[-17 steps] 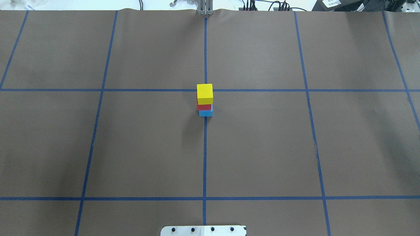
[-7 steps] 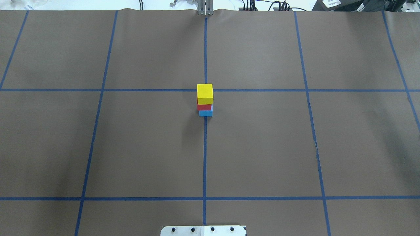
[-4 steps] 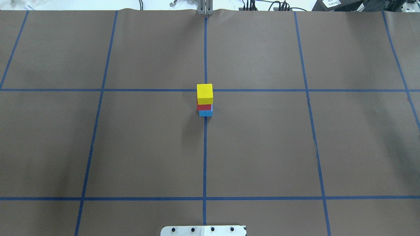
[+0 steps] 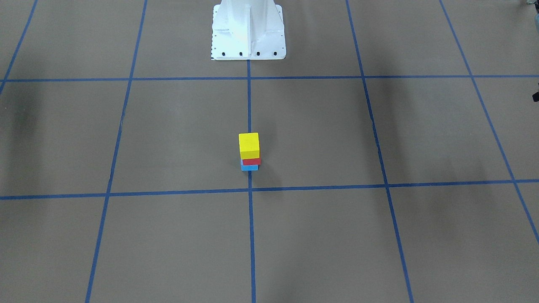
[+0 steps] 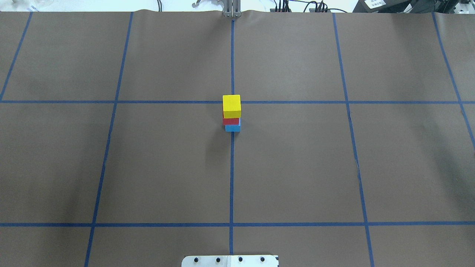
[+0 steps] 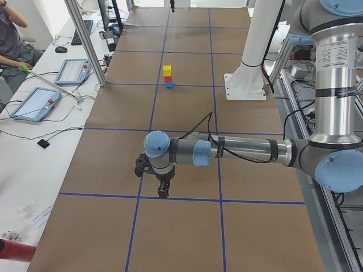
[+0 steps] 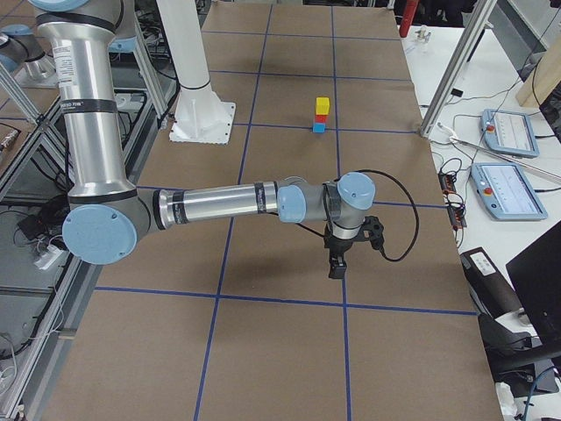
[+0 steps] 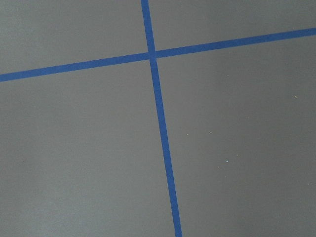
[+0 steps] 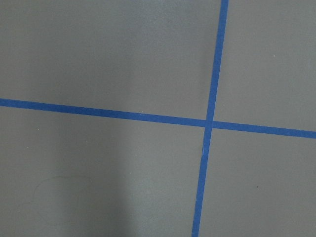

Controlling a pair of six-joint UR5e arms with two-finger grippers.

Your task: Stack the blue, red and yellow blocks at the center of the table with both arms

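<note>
A stack stands at the table's centre on the blue centre line: a yellow block [image 5: 231,105] on a red block [image 5: 231,121] on a blue block [image 5: 232,128]. The stack also shows in the front view, with the yellow block [image 4: 249,145] on top. Nothing touches it. My left gripper [image 6: 163,190] hangs well above the table far from the stack, seen only in the exterior left view. My right gripper [image 7: 336,267] does the same at the other end, seen best in the exterior right view. I cannot tell whether either is open or shut. Both wrist views show only brown paper and blue tape.
The white robot base [image 4: 248,29] stands at the table's robot-side edge. Blue tape lines [image 5: 231,185] divide the brown table cover. A metal post [image 6: 85,39] and tablets [image 6: 71,71] stand on the operators' side table, where a person [image 6: 11,34] sits.
</note>
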